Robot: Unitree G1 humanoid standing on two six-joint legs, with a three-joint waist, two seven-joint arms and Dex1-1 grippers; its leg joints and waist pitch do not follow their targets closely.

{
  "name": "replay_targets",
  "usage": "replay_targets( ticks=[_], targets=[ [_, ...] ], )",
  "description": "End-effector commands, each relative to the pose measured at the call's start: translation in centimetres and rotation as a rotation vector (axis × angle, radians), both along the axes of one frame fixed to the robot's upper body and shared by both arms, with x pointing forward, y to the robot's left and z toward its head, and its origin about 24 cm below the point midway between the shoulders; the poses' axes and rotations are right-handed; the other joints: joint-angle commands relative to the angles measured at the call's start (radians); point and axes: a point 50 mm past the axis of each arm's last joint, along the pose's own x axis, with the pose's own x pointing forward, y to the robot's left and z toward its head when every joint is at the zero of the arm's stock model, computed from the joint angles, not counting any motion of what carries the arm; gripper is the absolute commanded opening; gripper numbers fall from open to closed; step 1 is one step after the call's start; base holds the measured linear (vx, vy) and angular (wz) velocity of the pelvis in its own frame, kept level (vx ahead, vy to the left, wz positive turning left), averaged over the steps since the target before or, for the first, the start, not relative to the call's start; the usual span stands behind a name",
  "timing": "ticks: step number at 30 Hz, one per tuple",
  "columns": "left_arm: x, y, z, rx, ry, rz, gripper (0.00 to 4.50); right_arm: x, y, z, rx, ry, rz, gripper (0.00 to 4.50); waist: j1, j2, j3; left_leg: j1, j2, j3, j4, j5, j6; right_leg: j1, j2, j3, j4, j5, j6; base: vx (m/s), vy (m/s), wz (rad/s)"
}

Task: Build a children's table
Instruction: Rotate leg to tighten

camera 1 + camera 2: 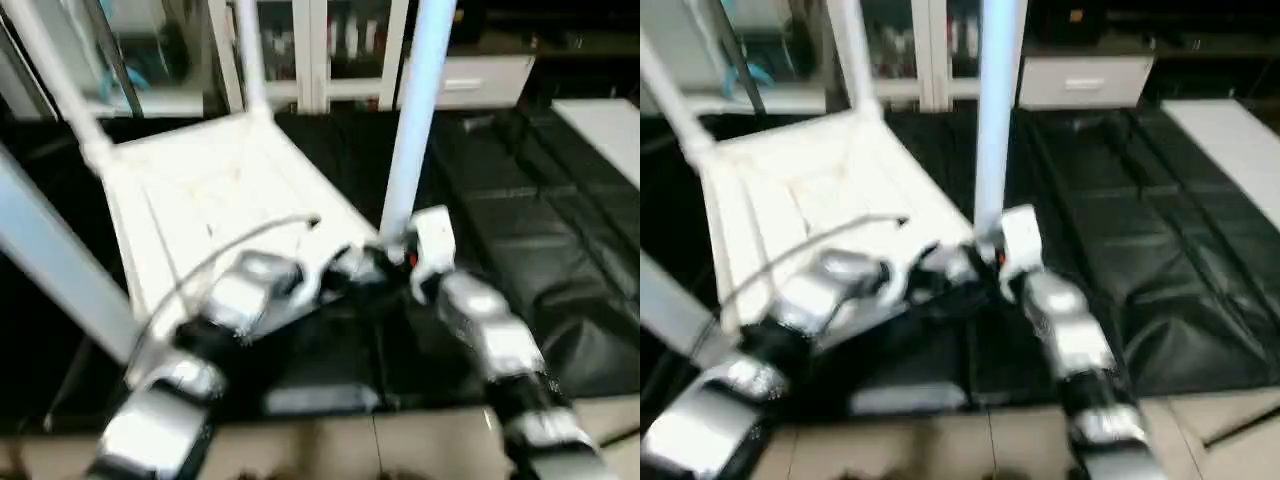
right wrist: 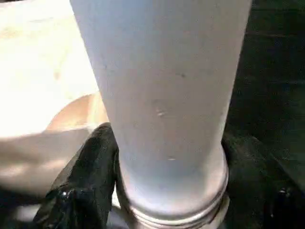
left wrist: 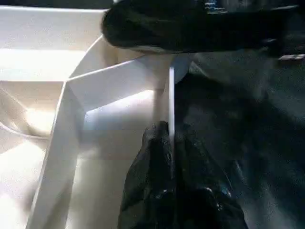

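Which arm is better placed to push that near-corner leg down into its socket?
Probably right. The right gripper already straddles the near-corner leg just above its socket, while the left gripper is shut on the tabletop rim, steadying it.

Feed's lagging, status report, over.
Left gripper shut on tabletop edge. Right gripper clamps near leg at its socket. Nothing in the way.

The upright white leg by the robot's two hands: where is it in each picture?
Left eye: the leg rises right of centre.
Right eye: it stands near centre.
Left wrist: I cannot make it out.
Right wrist: it stands close between black fingers.
Shared landmark: the white table top.
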Motion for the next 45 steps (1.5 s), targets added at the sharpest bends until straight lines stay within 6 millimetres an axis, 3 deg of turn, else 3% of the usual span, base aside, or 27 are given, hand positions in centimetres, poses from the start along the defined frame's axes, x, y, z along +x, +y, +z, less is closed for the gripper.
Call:
replay_targets(
  ticks=[1,3,5,6,8,9,10,12,13,14,18,22,23,24,25,26,27,28,31,32,39,45],
  targets=[
    [-0.1,-0.9,-0.4,0.01,-0.006,0.011,0.0,0.0,-0.5,-1.4,-0.036,0.08,-0.116,2.74,0.005,-0.009,-0.066,0.02,0.038,-0.026,-0.082,-0.252,0.016,0.039,-0.046,0.023,-0.079,-0.247,-0.216,0.0,0.0,0.0],
    [0.5,-1.5,-0.5,0.054,-0.07,0.075,0.0,0.5,0.3,-1.8,-0.044,0.111,-0.253,2.74,0.003,-0.01,-0.067,0.018,0.038,-0.026,-0.082,-0.234,0.02,0.038,-0.046,0.024,-0.078,-0.229,-0.218,0.0,0.0,0.0],
    [0.5,-1.5,-0.5,0.054,-0.07,0.075,0.0,0.5,0.3,-1.8,-0.044,0.111,-0.253,2.74,0.007,-0.01,-0.068,0.022,0.037,-0.024,-0.081,-0.237,0.02,0.037,-0.045,0.023,-0.078,-0.225,-0.214,0.0,0.0,0.0],
    [0.6,-1.5,-0.5,0.049,-0.074,0.086,0.0,0.8,1.3,-1.5,-0.025,0.089,-0.26,2.74,0.01,-0.017,-0.068,0.016,0.038,-0.024,-0.081,-0.216,0.034,0.04,-0.048,0.024,-0.076,-0.201,-0.214,0.0,0.0,0.0],
    [0.6,-1.4,-0.5,0.048,-0.073,0.086,0.0,0.9,1.6,-1.2,-0.003,0.075,-0.247,2.74,0.011,-0.015,-0.068,0.017,0.039,-0.024,-0.081,-0.214,0.042,0.04,-0.049,0.023,-0.074,-0.196,-0.215,0.0,0.0,0.0],
    [0.6,-1.2,-0.5,0.046,-0.071,0.079,0.0,1.0,2.1,-0.6,0.025,0.031,-0.195,2.74,0.009,-0.025,-0.067,0.014,0.039,-0.022,-0.081,-0.217,0.049,0.041,-0.048,0.023,-0.076,-0.202,-0.214,0.0,0.0,0.0],
    [0.6,-1.0,-0.5,0.048,-0.073,0.071,0.0,1.1,2.5,-0.1,0.032,-0.011,-0.138,2.74,0.011,-0.018,-0.066,0.014,0.039,-0.024,-0.082,-0.23,0.053,0.041,-0.051,0.023,-0.076,-0.225,-0.211,0.0,0.0,0.0],
    [0.6,-0.8,-0.5,0.049,-0.071,0.062,0.0,1.1,2.6,0.3,0.01,-0.041,-0.108,3.3,0.011,-0.019,-0.066,0.013,0.04,-0.025,-0.082,-0.225,0.053,0.042,-0.05,0.022,-0.077,-0.232,-0.204,0.0,0.0,0.0],
    [0.4,-0.1,-0.5,0.045,-0.057,0.024,0.0,0.9,1.8,0.9,0.001,-0.077,-0.07,3.44,0.015,-0.027,-0.066,0.012,0.041,-0.025,-0.082,-0.209,0.059,0.046,-0.051,0.023,-0.075,-0.223,-0.202,0.0,0.0,0.0],
    [0.3,0.0,-0.5,0.044,-0.055,0.02,0.0,0.9,1.6,1.0,0.001,-0.081,-0.067,3.47,0.015,-0.023,-0.068,0.01,0.041,-0.023,-0.08,-0.189,0.07,0.044,-0.051,0.024,-0.071,-0.197,-0.207,0.0,0.0,0.0],
    [-0.2,0.8,-0.4,0.043,-0.031,-0.051,0.0,0.5,0.4,1.6,-0.016,-0.108,0.009,3.73,0.018,-0.023,-0.069,0.012,0.042,-0.019,-0.075,-0.134,0.103,0.044,-0.05,0.025,-0.064,-0.128,-0.232,0.0,0.0,0.0],
    [-0.8,1.6,-0.3,0.043,-0.01,-0.132,0.0,-0.3,-0.9,1.8,-0.011,-0.091,0.148,4.27,0.028,-0.019,-0.065,0.017,0.048,-0.021,-0.079,-0.172,0.095,0.044,-0.049,0.025,-0.068,-0.176,-0.228,0.0,0.0,0.0],
    [-0.8,1.6,-0.3,0.043,-0.01,-0.132,0.0,-0.3,-0.9,1.8,-0.011,-0.091,0.148,4.27,0.03,-0.019,-0.066,0.018,0.049,-0.02,-0.079,-0.167,0.092,0.042,-0.048,0.026,-0.068,-0.172,-0.228,0.0,0.0,0.0],
    [-1.6,2.3,0.0,0.043,-0.002,-0.224,0.0,-1.6,-2.0,2.0,-0.014,-0.048,0.329,4.27,0.034,-0.018,-0.065,0.019,0.048,-0.02,-0.08,-0.174,0.089,0.042,-0.046,0.025,-0.068,-0.17,-0.231,0.0,0.0,0.0],
    [-1.9,2.6,0.1,0.041,0.003,-0.266,0.0,-2.4,-2.5,2.1,-0.03,-0.028,0.422,4.27,0.041,-0.015,-0.065,0.02,0.052,-0.022,-0.081,-0.179,0.091,0.046,-0.046,0.026,-0.065,-0.153,-0.228,0.0,0.0,0.0],
    [-1.9,2.6,0.1,0.041,0.003,-0.266,0.0,-2.4,-2.5,2.1,-0.03,-0.028,0.422,4.27,0.044,-0.017,-0.064,0.02,0.054,-0.022,-0.081,-0.18,0.092,0.046,-0.046,0.027,-0.064,-0.143,-0.226,0.0,0.0,0.0],
    [-2.4,3.0,0.2,0.033,0.026,-0.313,0.0,-3.5,-3.0,2.1,-0.053,0.004,0.545,4.27,0.043,-0.016,-0.066,0.02,0.051,-0.019,-0.08,-0.172,0.092,0.042,-0.047,0.028,-0.062,-0.13,-0.236,0.0,0.0,0.0],
    [-2.7,3.1,0.2,0.027,0.038,-0.341,0.0,-4.1,-3.3,2.0,-0.063,0.025,0.604,4.27,0.049,-0.014,-0.063,0.022,0.054,-0.022,-0.083,-0.196,0.086,0.046,-0.045,0.025,-0.065,-0.151,-0.232,0.0,0.0,0.0],
    [-3.3,3.4,0.3,0.008,0.073,-0.406,0.0,-5.3,-3.9,1.7,-0.072,0.087,0.72,4.27,0.051,-0.015,-0.061,0.021,0.054,-0.019,-0.084,-0.201,0.074,0.041,-0.05,0.03,-0.067,-0.175,-0.234,0.0,0.0,0.0],
    [-3.8,3.5,0.3,-0.002,0.109,-0.45,0.0,-6.1,-4.4,1.2,-0.087,0.145,0.792,4.27,0.053,-0.019,-0.061,0.021,0.054,-0.022,-0.084,-0.214,0.066,0.043,-0.05,0.029,-0.066,-0.196,-0.232,0.0,0.0,0.0],
    [-4.1,3.3,0.3,-0.009,0.128,-0.466,0.0,-5.9,-4.6,0.7,-0.116,0.157,0.801,4.27,0.056,-0.022,-0.062,0.02,0.053,-0.02,-0.082,-0.192,0.06,0.038,-0.051,0.03,-0.066,-0.195,-0.234,0.0,0.0,0.0],
    [-4.2,3.3,0.5,-0.01,0.129,-0.473,0.0,-5.1,-4.4,1.5,-0.083,0.091,0.77,4.27,0.057,-0.02,-0.065,0.02,0.052,-0.019,-0.078,-0.161,0.073,0.04,-0.051,0.029,-0.062,-0.159,-0.24,0.0,0.0,0.0]
  ],
)
